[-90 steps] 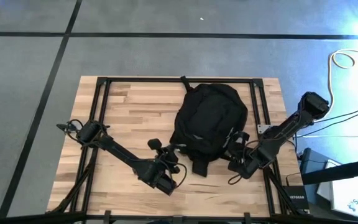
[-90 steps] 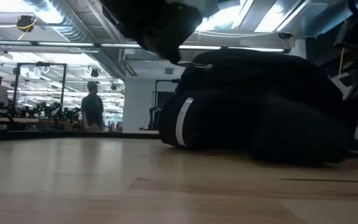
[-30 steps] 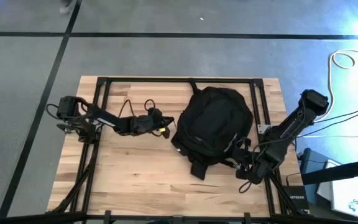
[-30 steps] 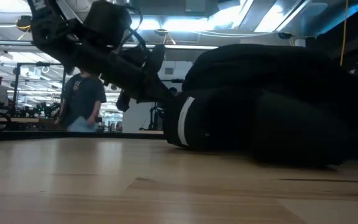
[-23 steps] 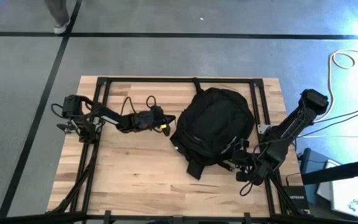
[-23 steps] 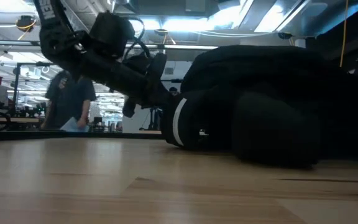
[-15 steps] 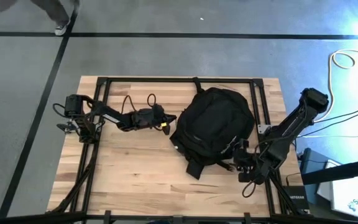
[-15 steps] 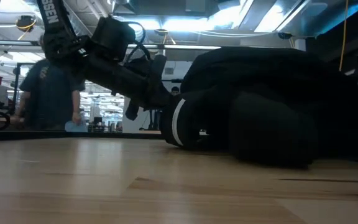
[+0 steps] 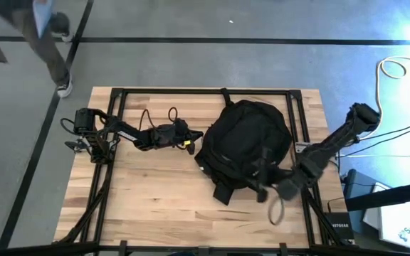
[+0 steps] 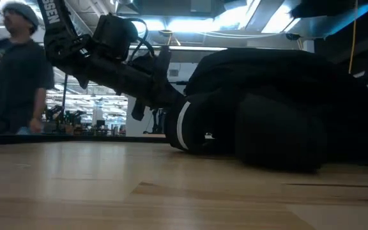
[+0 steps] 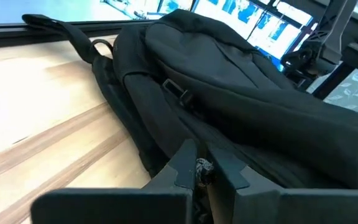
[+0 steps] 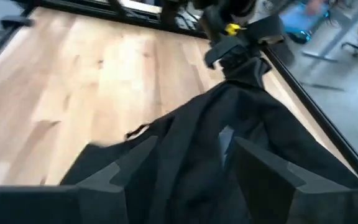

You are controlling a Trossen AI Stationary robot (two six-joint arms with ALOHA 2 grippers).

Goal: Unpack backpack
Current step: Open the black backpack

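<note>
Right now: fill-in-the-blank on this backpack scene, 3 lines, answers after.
1. The left gripper is ____ on a zipper pull at the backpack's edge.
2. The right gripper, fingers apart, hangs over the ____.
3. The backpack lies on a ____ table.
Missing: shut; backpack; wooden

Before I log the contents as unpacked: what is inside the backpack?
Nothing inside shows. The backpack lies closed on the table, its black fabric covering any contents; the left fingers pinch something small at its edge.
</note>
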